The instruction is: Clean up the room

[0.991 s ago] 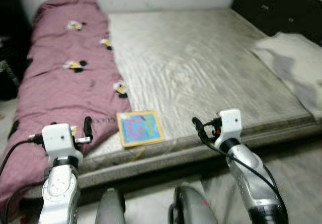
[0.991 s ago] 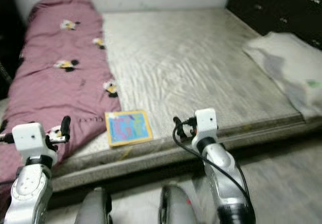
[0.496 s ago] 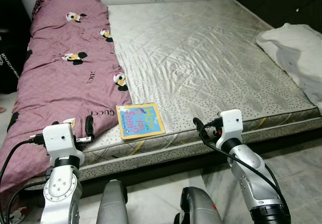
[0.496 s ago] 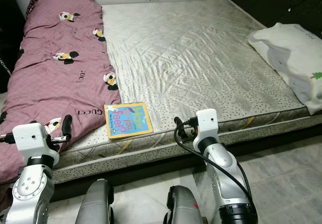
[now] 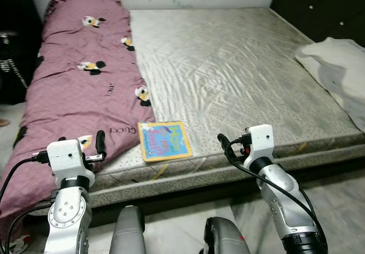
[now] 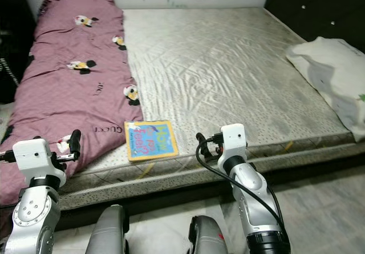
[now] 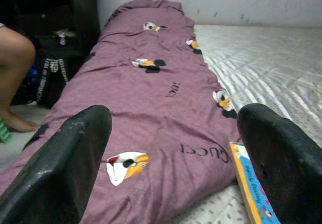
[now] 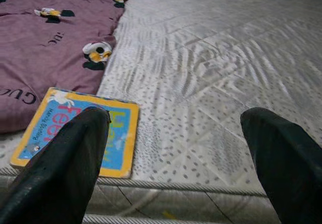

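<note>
Right wrist view: book [image 8: 75,136] near open hand [image 8: 176,168].

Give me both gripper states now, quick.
Left gripper: open, holding nothing, facing the purple blanket.
Right gripper: open, holding nothing, near the book on the mattress.

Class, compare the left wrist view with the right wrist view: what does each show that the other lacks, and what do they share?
Left wrist view alone: a person's bare leg standing on the floor beside the bed, and a dark bag next to it.

Right wrist view alone: the book's whole blue and yellow cover, and the mattress's front edge.

Both: the purple blanket, the grey mattress, the book, and an open gripper, left gripper and right gripper, framing the scene.
</note>
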### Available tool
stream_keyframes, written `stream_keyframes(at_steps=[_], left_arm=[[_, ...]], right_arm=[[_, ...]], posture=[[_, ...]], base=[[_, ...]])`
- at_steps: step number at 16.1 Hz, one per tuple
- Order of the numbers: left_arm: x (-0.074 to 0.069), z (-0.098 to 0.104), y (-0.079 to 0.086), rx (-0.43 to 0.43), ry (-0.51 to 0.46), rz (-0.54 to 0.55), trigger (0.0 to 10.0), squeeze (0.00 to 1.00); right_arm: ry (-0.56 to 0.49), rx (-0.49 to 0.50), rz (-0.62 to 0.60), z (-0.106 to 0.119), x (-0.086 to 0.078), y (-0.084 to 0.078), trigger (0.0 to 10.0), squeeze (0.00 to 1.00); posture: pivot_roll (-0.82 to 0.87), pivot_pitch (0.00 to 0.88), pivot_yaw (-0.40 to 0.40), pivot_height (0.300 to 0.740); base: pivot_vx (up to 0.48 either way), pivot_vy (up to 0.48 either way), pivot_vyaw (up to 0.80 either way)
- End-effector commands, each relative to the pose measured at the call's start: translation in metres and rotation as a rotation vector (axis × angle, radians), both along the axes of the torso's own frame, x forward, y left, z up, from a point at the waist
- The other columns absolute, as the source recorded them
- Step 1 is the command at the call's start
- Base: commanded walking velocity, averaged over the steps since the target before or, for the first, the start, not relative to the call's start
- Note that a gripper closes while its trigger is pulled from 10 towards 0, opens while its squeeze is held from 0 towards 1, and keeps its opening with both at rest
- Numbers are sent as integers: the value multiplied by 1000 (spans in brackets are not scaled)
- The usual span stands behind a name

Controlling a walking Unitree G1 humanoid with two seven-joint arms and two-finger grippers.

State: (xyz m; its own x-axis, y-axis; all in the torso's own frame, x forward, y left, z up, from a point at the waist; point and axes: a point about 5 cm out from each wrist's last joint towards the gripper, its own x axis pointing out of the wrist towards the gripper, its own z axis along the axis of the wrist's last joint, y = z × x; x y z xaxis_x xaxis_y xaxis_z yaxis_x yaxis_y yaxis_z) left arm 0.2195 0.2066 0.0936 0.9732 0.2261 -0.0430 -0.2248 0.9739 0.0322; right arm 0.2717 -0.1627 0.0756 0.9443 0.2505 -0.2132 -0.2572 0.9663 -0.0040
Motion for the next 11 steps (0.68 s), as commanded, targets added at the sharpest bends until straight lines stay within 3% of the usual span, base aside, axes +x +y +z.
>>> stream_keyframes(at_steps=[1,6,11], left_arm=[[2,3,-1,2,-12,-14,10000,0],[2,2,-2,0,-7,-17,10000,0],[4,2,-3,-1,-11,-21,10000,0]], right_arm=[[-23,-6,9,6,3,0,10000,0],[-53,-29,29,13,5,2,10000,0],[-89,-24,16,23,18,4,10000,0]], posture=[[-13,31,-42,643],[-14,29,-40,643],[-16,27,-41,643]], base=[[337,0,0],[336,0,0],[480,0,0]])
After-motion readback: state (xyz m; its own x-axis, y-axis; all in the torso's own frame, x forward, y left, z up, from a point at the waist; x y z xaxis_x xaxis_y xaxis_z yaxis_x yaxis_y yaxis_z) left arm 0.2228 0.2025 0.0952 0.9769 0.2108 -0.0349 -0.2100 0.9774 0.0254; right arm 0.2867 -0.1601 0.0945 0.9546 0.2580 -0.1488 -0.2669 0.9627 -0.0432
